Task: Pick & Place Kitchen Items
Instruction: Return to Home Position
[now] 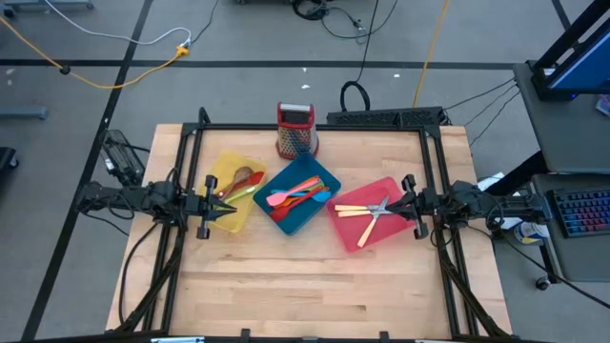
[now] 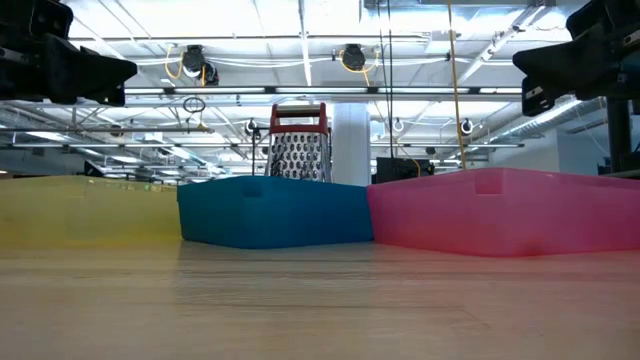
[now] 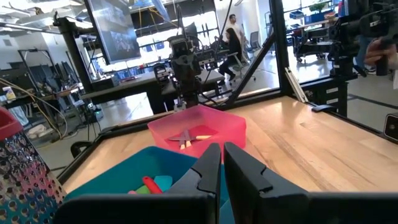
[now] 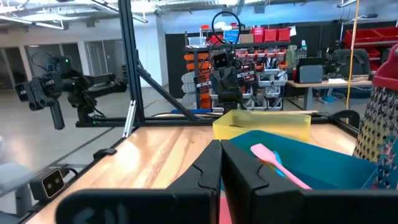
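Fingers (image 3: pixel 205 169) of left gripper (image 1: pixel 227 204) and right gripper (image 1: pixel 393 204) pressed together, empty. Utensils (image 1: pixel 298 195) lie in bins (image 1: pixel 325 170) mid-frame between them, mostly slanting; neither arm nearer.

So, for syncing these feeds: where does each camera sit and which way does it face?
High: overhead, straight down on the table; left gripper and right gripper show.
Low: table-top height, level toward the blue bin; both grippers above.
Left wrist: faces the pink bin; own fingers show.
Right wrist: faces the yellow bin; own fingers show.
Shared: all see the blue bin.
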Controlling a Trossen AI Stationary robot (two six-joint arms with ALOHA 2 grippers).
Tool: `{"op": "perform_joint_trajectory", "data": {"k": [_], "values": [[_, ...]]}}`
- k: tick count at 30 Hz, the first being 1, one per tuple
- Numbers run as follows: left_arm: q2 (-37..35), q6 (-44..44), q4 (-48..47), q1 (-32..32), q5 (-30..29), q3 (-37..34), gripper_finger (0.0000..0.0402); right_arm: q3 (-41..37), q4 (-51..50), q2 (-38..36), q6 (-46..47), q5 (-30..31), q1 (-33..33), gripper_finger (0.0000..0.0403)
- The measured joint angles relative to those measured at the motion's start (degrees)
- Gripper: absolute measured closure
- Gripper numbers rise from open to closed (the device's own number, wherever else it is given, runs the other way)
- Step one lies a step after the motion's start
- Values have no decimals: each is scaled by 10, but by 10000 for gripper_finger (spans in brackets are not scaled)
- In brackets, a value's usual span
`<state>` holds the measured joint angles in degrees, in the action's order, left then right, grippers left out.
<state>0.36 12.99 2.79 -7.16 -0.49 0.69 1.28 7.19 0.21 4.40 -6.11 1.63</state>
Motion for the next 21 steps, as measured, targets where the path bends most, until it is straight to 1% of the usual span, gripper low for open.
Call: {"op": "perform_joint_trajectory", "data": {"k": [21], "values": [[0, 0, 0, 0, 0, 0, 376, -1, 1, 0, -6, 0, 0, 399]]}}
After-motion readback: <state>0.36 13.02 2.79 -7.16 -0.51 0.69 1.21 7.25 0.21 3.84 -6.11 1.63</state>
